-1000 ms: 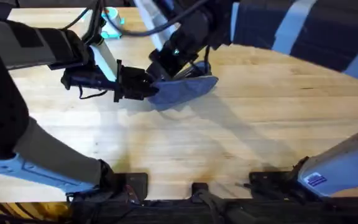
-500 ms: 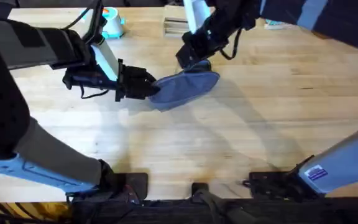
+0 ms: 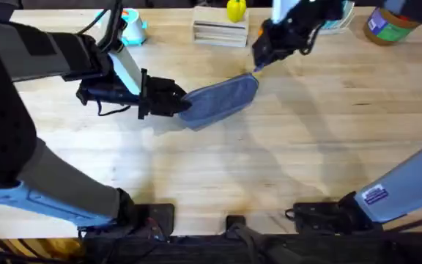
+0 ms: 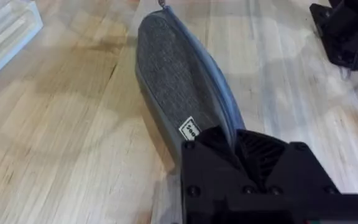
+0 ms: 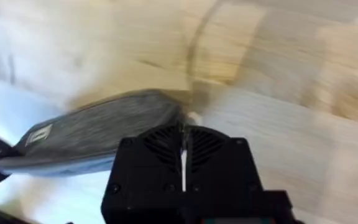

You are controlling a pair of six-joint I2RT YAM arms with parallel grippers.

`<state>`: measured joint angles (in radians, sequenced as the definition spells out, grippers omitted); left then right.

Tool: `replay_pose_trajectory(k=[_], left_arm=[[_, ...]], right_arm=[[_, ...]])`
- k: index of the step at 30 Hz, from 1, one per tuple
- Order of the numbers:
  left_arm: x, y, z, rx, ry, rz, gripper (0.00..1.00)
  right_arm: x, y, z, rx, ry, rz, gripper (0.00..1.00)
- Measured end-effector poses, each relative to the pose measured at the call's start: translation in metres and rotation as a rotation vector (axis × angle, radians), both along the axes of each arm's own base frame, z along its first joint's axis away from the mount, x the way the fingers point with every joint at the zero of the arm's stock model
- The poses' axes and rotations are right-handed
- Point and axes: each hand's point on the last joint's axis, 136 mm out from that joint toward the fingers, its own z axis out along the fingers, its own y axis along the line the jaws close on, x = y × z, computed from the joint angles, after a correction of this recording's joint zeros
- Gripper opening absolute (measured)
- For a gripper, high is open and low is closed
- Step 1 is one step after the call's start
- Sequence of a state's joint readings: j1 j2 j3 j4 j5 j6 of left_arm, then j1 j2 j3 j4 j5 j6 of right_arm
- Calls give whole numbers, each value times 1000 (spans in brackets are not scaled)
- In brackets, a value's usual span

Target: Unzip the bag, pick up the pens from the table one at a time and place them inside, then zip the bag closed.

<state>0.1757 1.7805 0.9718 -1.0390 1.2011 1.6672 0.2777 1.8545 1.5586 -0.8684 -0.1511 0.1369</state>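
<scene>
The blue-grey bag [image 3: 222, 100] is held slanted above the table [image 3: 269, 161], and its zip looks closed along the long edge [image 4: 213, 81]. My left gripper [image 3: 174, 104] is shut on the bag's near end [image 4: 194, 130], by a small white label. My right gripper [image 3: 256, 64] is at the bag's far end, with its fingers [image 5: 166, 152] pressed together at the zip pull [image 5: 194, 117]. The pull also pokes up at the pouch's tip [image 4: 161, 3]. The pens are out of view.
Along the back edge stand a flat striped box [image 3: 220, 31], a yellow object [image 3: 235, 10], a teal and orange toy [image 3: 130, 26] and a round tub [image 3: 387, 26]. Bare wood spreads across the front.
My right gripper has travelled along the bag's zip edge from its left part to the far right end. The bag's right end shifted slightly. My left gripper kept its hold.
</scene>
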Motion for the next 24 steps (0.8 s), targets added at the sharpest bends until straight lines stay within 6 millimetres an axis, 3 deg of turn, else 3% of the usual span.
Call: replay_pose_trajectory(k=[7, 11, 19, 24], left_arm=[[-2, 7, -8, 49, 15, 0, 44], [-3, 7, -9, 56, 23, -3, 44], [-4, 7, -10, 59, 24, -4, 43], [-4, 7, -10, 60, 24, -4, 43]], right_arm=[[25, -61, 4, -105, -57, -153, 33], [28, -63, -4, -127, -49, -162, 33], [26, -61, -50, -149, 67, -186, 32], [26, -60, -17, -122, -5, -199, 33]])
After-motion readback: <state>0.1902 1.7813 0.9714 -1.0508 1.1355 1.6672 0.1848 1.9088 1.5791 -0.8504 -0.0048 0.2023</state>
